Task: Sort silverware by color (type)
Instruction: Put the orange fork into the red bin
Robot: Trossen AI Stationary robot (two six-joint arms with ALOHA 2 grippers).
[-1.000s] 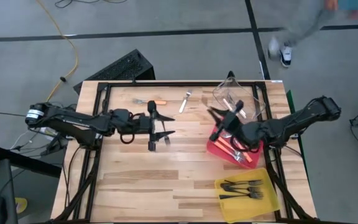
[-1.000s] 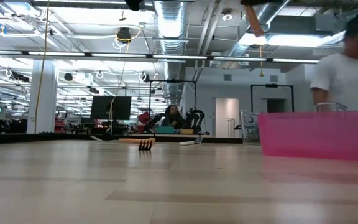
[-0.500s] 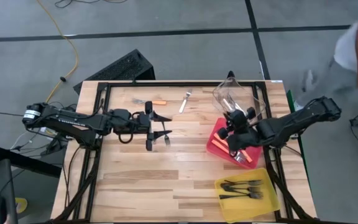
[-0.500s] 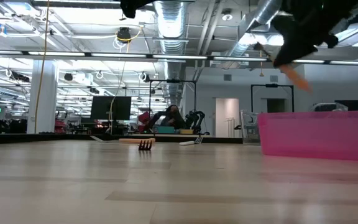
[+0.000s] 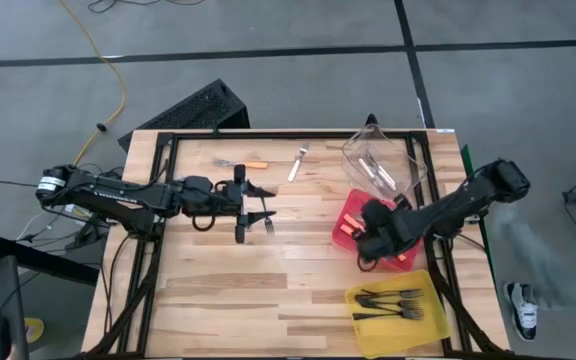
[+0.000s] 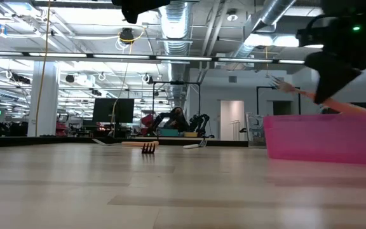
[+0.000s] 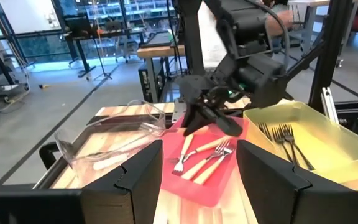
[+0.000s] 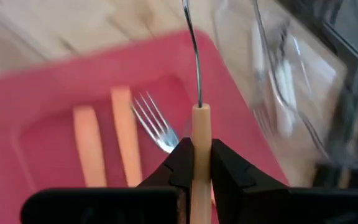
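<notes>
Right wrist view shows the right pincer (image 8: 194, 163) clenched on an orange-handled fork (image 8: 199, 134) above the red bin (image 8: 55, 93) at the table's right; next, release it inside.

Wood table (image 5: 268, 290): red bin (image 5: 346, 232), yellow bin (image 5: 430, 320), clear bin (image 5: 408, 165), 3 loose forks (image 5: 241, 163).

- Red plastic bin (image 5: 346, 213) sits at the table's right, between the clear plastic bin (image 5: 415, 170) behind and the yellow plastic bin (image 5: 433, 318) in front.
- Right gripper (image 5: 368, 240) hangs over the red bin; left gripper (image 5: 268, 204) is mid-table.
- Black fork (image 5: 244, 227) lies under the left gripper.
</notes>
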